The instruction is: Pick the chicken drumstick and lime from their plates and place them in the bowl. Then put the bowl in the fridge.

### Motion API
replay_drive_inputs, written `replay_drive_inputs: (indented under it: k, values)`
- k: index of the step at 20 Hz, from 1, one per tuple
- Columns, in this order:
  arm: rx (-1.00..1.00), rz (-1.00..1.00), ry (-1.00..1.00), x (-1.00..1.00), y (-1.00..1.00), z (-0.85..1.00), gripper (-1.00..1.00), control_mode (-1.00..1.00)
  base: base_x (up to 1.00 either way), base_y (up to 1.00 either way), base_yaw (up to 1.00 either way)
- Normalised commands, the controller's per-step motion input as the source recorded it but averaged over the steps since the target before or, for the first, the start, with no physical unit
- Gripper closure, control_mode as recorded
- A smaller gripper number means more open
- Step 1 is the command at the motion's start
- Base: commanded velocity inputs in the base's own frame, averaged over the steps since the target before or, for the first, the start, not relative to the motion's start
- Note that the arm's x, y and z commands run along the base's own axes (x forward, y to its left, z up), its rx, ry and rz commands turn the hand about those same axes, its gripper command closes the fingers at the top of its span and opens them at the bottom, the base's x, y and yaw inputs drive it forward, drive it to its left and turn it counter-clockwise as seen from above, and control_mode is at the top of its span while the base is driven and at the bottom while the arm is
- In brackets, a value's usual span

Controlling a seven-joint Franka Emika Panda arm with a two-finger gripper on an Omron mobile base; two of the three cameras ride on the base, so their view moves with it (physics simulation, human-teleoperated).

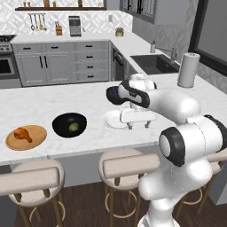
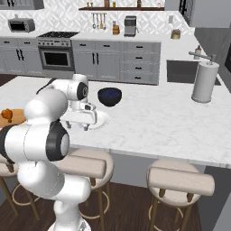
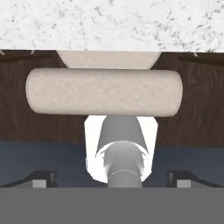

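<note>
Empty and spread wide, the end effector [image 1: 138, 126] hangs over the white plate [image 1: 113, 119] near the middle of the left base frame, fingers pointing down, nothing between them. From the right base view the same end effector [image 2: 77, 127] sits left of centre, above the near part of that white plate [image 2: 100, 120].

On the marble table [image 1: 40, 104], the black bowl [image 1: 69, 125] stands left of the white plate, and the lime [image 1: 73, 127] lies inside it. Further left, near the left edge, the wooden plate [image 1: 26, 137] carries the chicken drumstick [image 1: 22, 134]; the right base view catches the drumstick [image 2: 6, 113] at its left edge. A smaller dark blue bowl [image 2: 109, 96] stands beyond the white plate, toward the frame centre. A paper towel roll [image 2: 205, 82] stands upright at the right of that view, near the sink [image 2: 183, 72].

The hand view looks past the table edge [image 3: 109, 24] at a padded stool [image 3: 104, 92] over dark wooden floor [image 3: 192, 122].
</note>
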Motion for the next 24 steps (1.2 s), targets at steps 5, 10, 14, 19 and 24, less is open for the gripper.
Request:
replay_drive_inputs:
  k: [5,10,14,19,24]
  values:
    - [0.06,0.00,0.00,-0.50,-0.60,0.53,-1.00,-1.00,0.00,0.00,0.00]
    - [0.03,0.00,-0.04,-0.61,-0.01,0.21,-1.00,-1.00,0.00,0.00,0.00]
    - [-0.03,0.00,-0.25,-0.63,0.37,0.00,-1.00,-1.00,0.00,0.00,0.00]
    - [-0.03,0.00,-0.26,-0.32,0.08,0.00,-1.00,1.00,-0.29,0.00,0.00]
    - [0.00,0.00,0.00,0.00,0.00,0.00,-1.00,1.00,-0.60,0.66,0.00]
